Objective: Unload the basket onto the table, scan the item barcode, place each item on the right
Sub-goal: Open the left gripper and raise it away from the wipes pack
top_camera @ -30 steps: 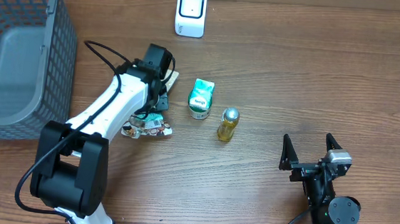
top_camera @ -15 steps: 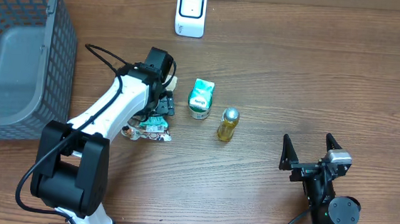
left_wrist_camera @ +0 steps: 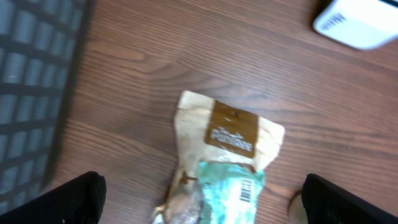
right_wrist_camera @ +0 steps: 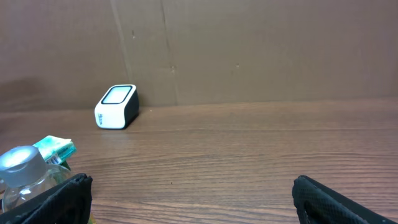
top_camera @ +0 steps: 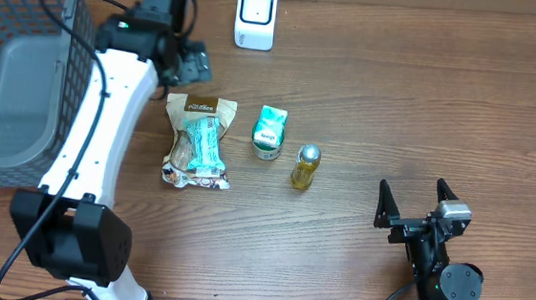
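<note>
Overhead: the snack pouch (top_camera: 197, 142) lies flat on the table (top_camera: 396, 103) with nobody holding it, well short of the barcode scanner (top_camera: 255, 17). The left gripper (top_camera: 190, 62) hovers beside the wire basket (top_camera: 82, 49), jaws spread and empty. The basket looks empty too, just grey floor. The right gripper (top_camera: 413, 202) sits well apart, jaws also wide.

Left wrist: the pouch is face up with its barcode (left_wrist_camera: 247, 190) showing, I'd guess so it's easy to read.

Right wrist: the scanner stands far back, with a green carton (right_wrist_camera: 56, 147) and a bottle (right_wrist_camera: 22, 168) near. Nothing's between the fingers.

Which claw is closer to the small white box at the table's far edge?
Left. The left gripper hangs close beside the small white scanner box; the right gripper sits far off on the other side, nearer the front.
</note>
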